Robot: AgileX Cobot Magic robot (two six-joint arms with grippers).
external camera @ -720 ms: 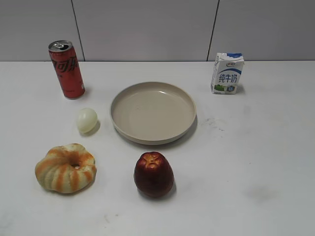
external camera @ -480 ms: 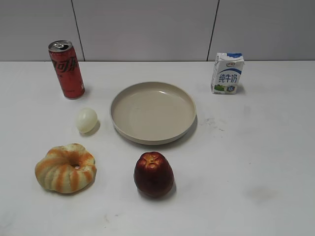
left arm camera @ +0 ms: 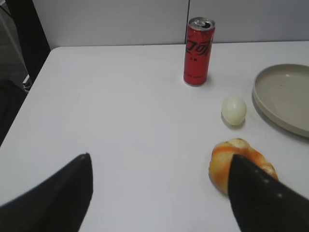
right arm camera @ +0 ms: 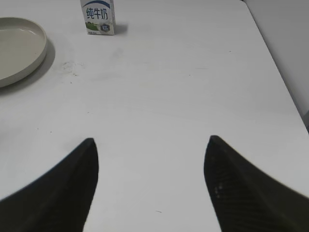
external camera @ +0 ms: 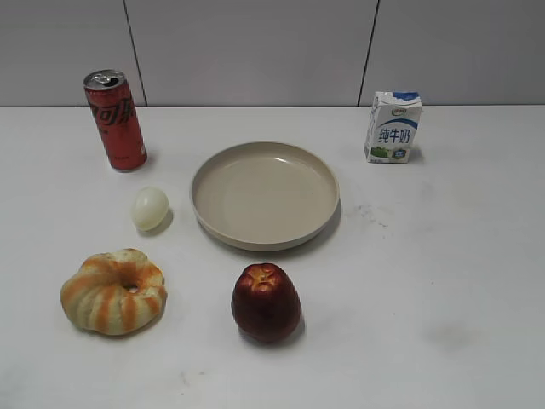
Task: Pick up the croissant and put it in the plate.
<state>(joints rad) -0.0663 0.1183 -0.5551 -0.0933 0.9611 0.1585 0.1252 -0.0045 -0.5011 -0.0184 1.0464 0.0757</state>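
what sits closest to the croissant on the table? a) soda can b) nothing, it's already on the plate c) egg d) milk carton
c: the egg lies just behind the croissant, nearer than the soda can, and the plate is empty.

Red can (external camera: 115,120), egg (external camera: 150,208), apple (external camera: 266,302), milk carton (external camera: 393,127) on white table (external camera: 443,256).

White table (external camera: 443,256); grey panelled wall (external camera: 255,51) with dark seams behind.

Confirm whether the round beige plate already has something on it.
No. In the exterior view the round beige plate is bare, and the striped ring-shaped croissant lies apart from it on the white table.
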